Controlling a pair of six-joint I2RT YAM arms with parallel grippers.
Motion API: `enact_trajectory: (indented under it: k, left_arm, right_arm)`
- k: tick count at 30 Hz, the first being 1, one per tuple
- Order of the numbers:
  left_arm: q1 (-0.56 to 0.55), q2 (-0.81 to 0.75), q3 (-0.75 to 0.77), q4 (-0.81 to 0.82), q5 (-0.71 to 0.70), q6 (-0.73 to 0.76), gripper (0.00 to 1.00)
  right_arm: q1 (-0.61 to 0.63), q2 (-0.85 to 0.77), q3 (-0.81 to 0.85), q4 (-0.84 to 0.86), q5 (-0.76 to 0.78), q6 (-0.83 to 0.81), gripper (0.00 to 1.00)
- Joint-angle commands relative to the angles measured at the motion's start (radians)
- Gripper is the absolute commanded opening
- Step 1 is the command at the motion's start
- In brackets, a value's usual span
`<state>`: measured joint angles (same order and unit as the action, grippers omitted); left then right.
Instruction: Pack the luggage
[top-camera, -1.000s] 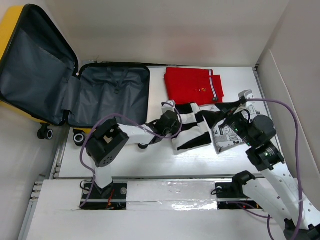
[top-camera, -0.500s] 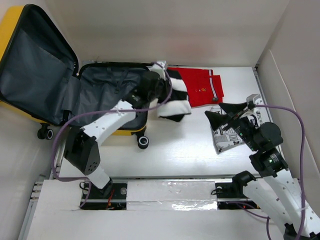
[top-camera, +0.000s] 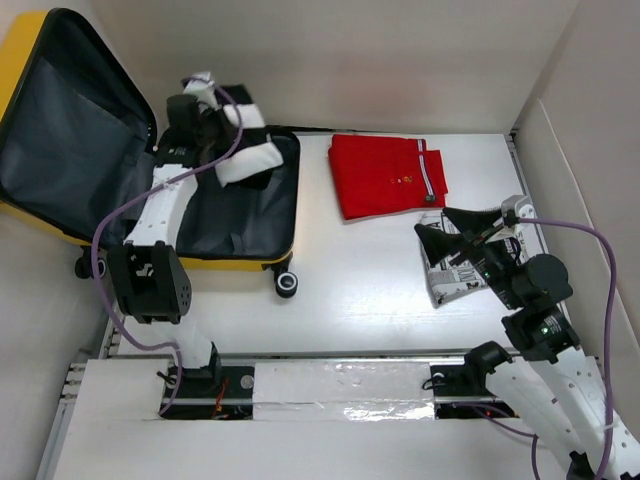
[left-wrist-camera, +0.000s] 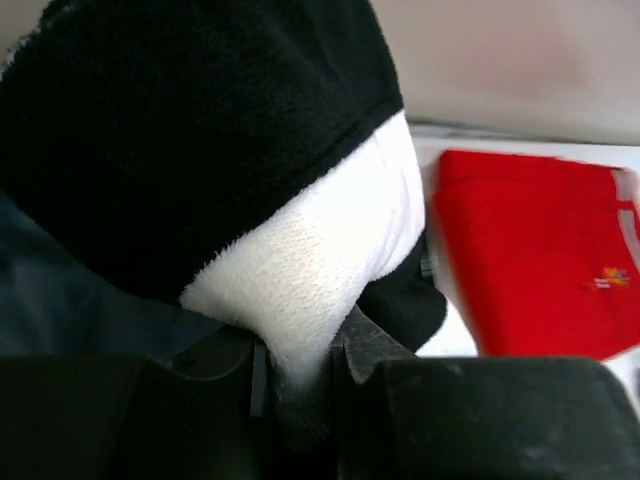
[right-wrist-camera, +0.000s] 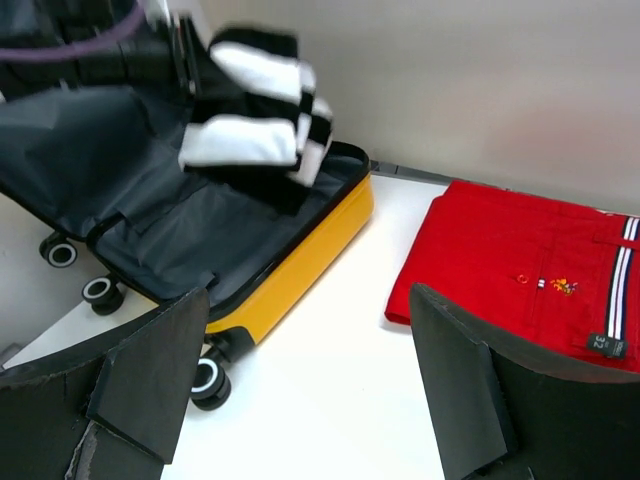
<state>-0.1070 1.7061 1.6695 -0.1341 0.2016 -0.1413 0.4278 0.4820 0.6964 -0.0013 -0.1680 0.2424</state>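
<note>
The yellow suitcase (top-camera: 245, 264) lies open at the left, its dark grey lining up and its lid raised against the wall. My left gripper (top-camera: 200, 112) is shut on a folded black-and-white striped garment (top-camera: 245, 158) and holds it above the far part of the open case; the same garment (left-wrist-camera: 310, 250) fills the left wrist view and shows in the right wrist view (right-wrist-camera: 250, 140). My right gripper (top-camera: 455, 232) is open and empty above the table at the right. The suitcase's yellow shell (right-wrist-camera: 300, 250) shows in the right wrist view.
Folded red shorts (top-camera: 388, 175) lie on the white table right of the case, also seen in the right wrist view (right-wrist-camera: 530, 260) and the left wrist view (left-wrist-camera: 540, 260). A black-and-white printed packet (top-camera: 455, 278) lies under my right gripper. Walls close the back and right.
My left arm has carried the striped garment from the table's middle up and left over the open suitcase. My right gripper has drawn slightly right and stayed open.
</note>
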Motion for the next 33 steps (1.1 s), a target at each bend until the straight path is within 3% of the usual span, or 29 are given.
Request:
enact_trajectory:
  k: [1,5,9,11,12,15,17,20,25,28,31,32,33]
  left_arm:
    - [0.136,0.012,-0.17,0.192,0.148,-0.098,0.0]
    - [0.233,0.076,-0.333,0.3,0.239,-0.167,0.0]
    - [0.276,0.075,-0.384,0.283,0.171,-0.15,0.0]
    - [0.276,0.04,-0.413,0.262,0.06,-0.143,0.12]
    - [0.276,0.026,-0.415,0.246,0.012,-0.142,0.26]
    - [0.276,-0.025,-0.418,0.163,-0.199,-0.182,0.47]
    - [0.276,-0.057,-0.413,0.095,-0.381,-0.211,0.53]
    - [0.267,-0.103,-0.41,0.038,-0.534,-0.282,0.68]
    - [0.208,-0.192,-0.416,0.039,-0.577,-0.297,0.7]
    - [0.123,-0.242,-0.407,0.051,-0.562,-0.282,0.67]
    - [-0.08,-0.249,-0.361,0.074,-0.568,-0.232,0.62]
    - [-0.138,-0.237,-0.315,0.074,-0.55,-0.222,0.58]
    - [-0.246,-0.218,-0.288,0.073,-0.542,-0.213,0.52]
  right_arm:
    - [0.009,-0.008,0.002,0.018,0.001,-0.008,0.87]
    - [0.009,0.012,0.002,0.03,-0.04,-0.012,0.87]
    - [0.009,0.033,0.003,0.035,-0.062,-0.02,0.88]
    - [0.009,0.043,0.0,0.043,-0.065,-0.018,0.89]
    - [0.009,0.05,-0.001,0.044,-0.064,-0.018,0.9]
    - [0.009,0.064,-0.009,0.049,-0.056,-0.018,0.95]
    - [0.009,0.067,-0.014,0.052,-0.048,-0.015,0.96]
    - [0.009,0.069,-0.017,0.05,-0.028,-0.014,0.97]
    - [0.009,0.06,-0.018,0.035,0.004,-0.011,0.97]
    - [0.009,0.044,-0.023,0.029,0.033,-0.005,0.92]
    - [0.009,0.024,-0.031,0.029,0.079,0.003,0.44]
    - [0.009,0.02,-0.035,0.03,0.106,0.011,0.14]
    - [0.009,0.009,-0.038,0.03,0.117,0.011,0.07]
